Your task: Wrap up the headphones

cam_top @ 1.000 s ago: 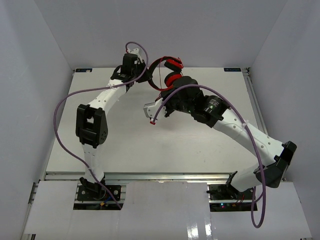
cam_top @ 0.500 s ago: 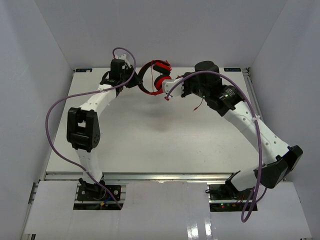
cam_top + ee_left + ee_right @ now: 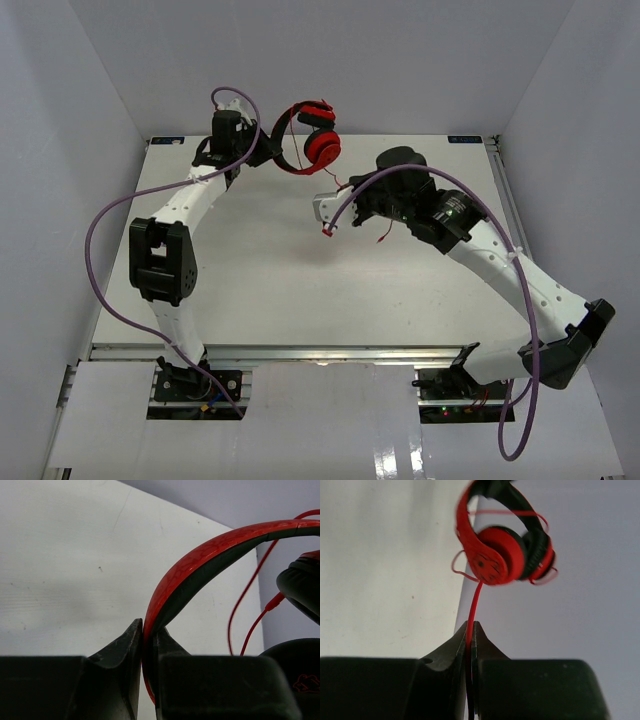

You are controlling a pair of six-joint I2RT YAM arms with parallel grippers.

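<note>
White walls box in the pale desk point(image 3: 300, 290), and both arms reach toward its far edge. We see the left arm point(image 3: 190, 205) raised near the back wall, its claw point(image 3: 148, 630) clenched on the headband point(image 3: 200, 555) of the headphones point(image 3: 312, 140), which hang in the air clear of the desk. The right arm point(image 3: 480, 250) bends in nearer the middle, its claw point(image 3: 471, 627) pinched tight on the thin red cable point(image 3: 475, 600), which runs straight from there up to the round red ear cup point(image 3: 495, 560). A few loose loops of cable lie around the cups. We judge the headphones light and the headband a stiff, springy arc, so the grip on its side looks sound, though smooth plastic could twist between the pads. The cable we take to be limp and slick. It would likely slide through a pinch and slacken once released, so it wants steady tension and a hold close to the cups. Hard tugs where it enters the cup seem risky.
</note>
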